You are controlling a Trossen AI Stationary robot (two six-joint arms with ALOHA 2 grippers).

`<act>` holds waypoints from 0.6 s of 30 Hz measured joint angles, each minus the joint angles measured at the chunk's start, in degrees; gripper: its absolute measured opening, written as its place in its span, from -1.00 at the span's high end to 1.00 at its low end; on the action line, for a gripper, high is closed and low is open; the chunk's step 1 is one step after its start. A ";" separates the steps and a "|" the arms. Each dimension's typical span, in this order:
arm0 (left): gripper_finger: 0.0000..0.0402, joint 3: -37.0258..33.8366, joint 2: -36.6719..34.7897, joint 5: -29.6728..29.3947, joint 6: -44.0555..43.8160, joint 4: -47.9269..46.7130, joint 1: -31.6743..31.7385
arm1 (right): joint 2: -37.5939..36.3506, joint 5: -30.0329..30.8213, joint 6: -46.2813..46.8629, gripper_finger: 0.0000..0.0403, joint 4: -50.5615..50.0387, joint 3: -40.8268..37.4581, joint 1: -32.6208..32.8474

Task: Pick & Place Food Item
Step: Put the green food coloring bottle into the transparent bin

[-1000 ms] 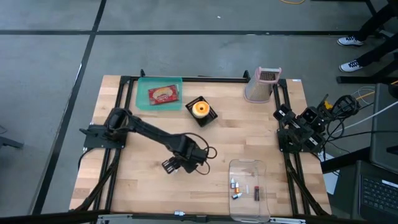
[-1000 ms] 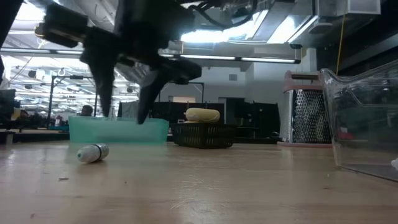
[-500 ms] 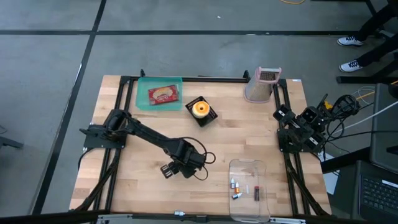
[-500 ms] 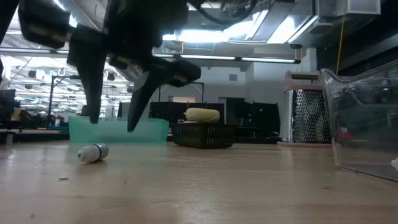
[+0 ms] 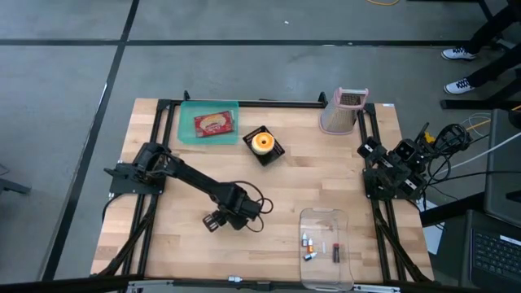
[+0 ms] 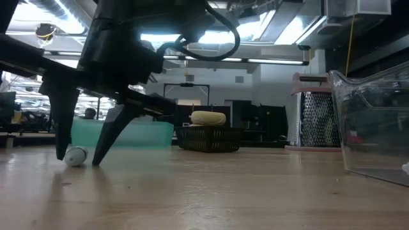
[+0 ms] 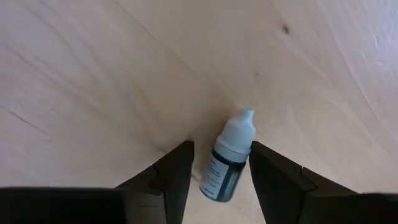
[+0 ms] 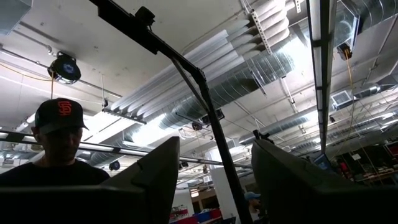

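left gripper [image 7: 221,171]: fingers part-open astride bottle [image 7: 229,162], holding nothing | risk: bottle lies skewed between them; closing could roll or squirt it out

Overhead cam's looking straight down at the whole table [image 5: 326,175]. Low cam's sitting at tabletop level facing the far edge. Left wrist cam's hovering close over the small bottle [image 7: 229,158], also showing low; right wrist cam's staring at the ceiling.
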 joint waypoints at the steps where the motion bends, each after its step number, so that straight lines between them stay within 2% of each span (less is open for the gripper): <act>1: 0.22 -0.05 0.04 0.37 -0.81 0.37 -0.01 | 0.00 0.00 0.01 0.01 0.00 0.00 -0.02; 6: 0.29 -0.15 0.15 0.78 -3.84 1.78 -0.04 | 0.01 0.00 -0.01 0.01 0.00 0.00 -0.02; 13: 0.72 -0.09 0.25 1.37 -6.25 2.41 0.10 | 0.00 0.00 -0.21 0.01 0.00 0.00 0.00; 18: 0.74 -0.08 0.14 7.18 -12.50 2.76 3.04 | 0.01 0.00 -0.47 0.01 0.00 0.00 -0.01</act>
